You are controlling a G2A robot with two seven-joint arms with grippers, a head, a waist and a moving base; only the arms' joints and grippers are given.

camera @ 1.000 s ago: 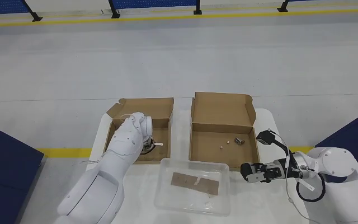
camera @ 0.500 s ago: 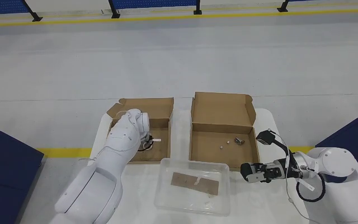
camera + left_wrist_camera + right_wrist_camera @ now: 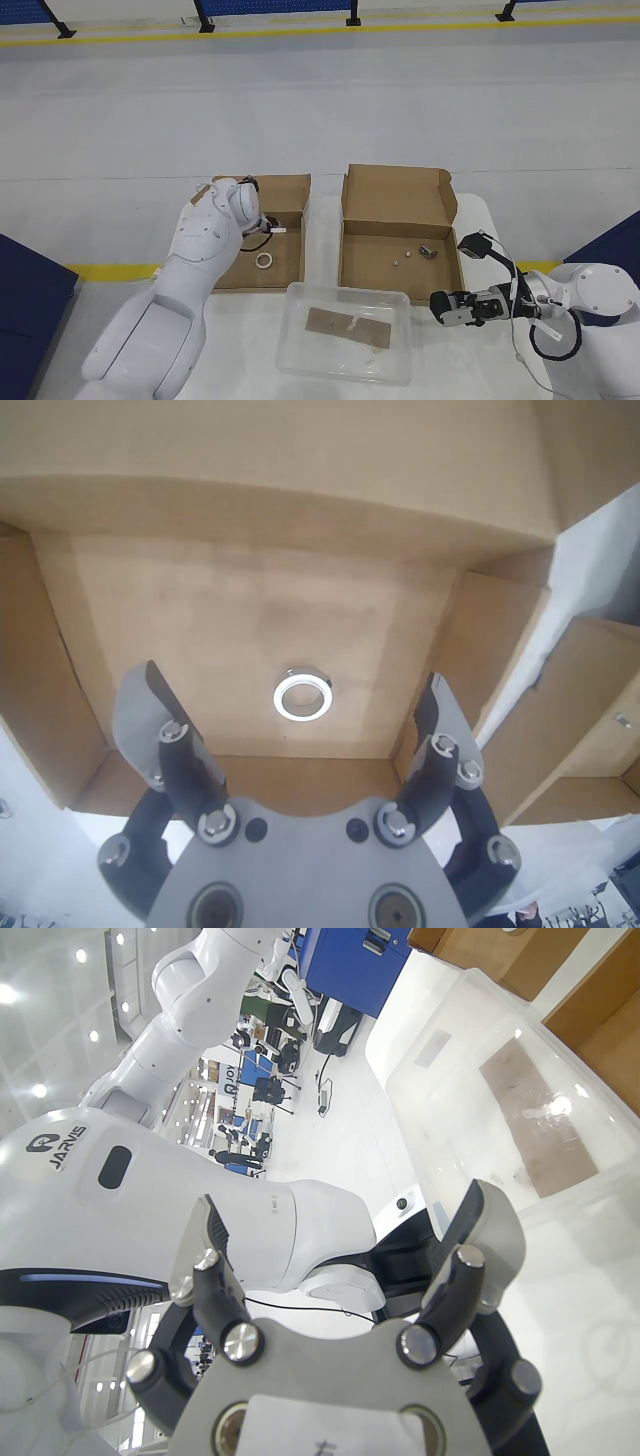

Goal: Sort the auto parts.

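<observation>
- Fingers [image 3: 145, 710] of the left gripper [image 3: 290, 685] are standing wide apart, gripping nothing. It's hovering over the far half of the left cardboard box [image 3: 290, 275].
- Below it, the metal ring [image 3: 303, 699] is lying flat on that box's floor, touching neither finger and roughly centred between them in the left wrist view.
- Same on the right gripper [image 3: 345, 1200]: it's spreading wide and carrying nothing. It's sitting well above the table [image 3: 430, 350], just beside the right end of the clear plastic bin [image 3: 295, 300] and pointing at it.
- Inside the right cardboard box [image 3: 370, 275], three small parts are lying near each other but apart: a metal piece [image 3: 425, 251] and two tinier pale ones [image 3: 398, 262].
- That bin is holding a brown cardboard liner [image 3: 335, 325] with one small pale item [image 3: 355, 322] on it, too small to identify.
- Progress, my read: sorting is looking mostly done, with the ring in one box and the small bits in the other. Whatever is sitting on the liner is likely the last pick.
- Writing: nothing legible is showing on the boxes or parts. A pale rectangular label [image 3: 434, 1048] is sticking to the bin wall, but I can't make out any text.
</observation>
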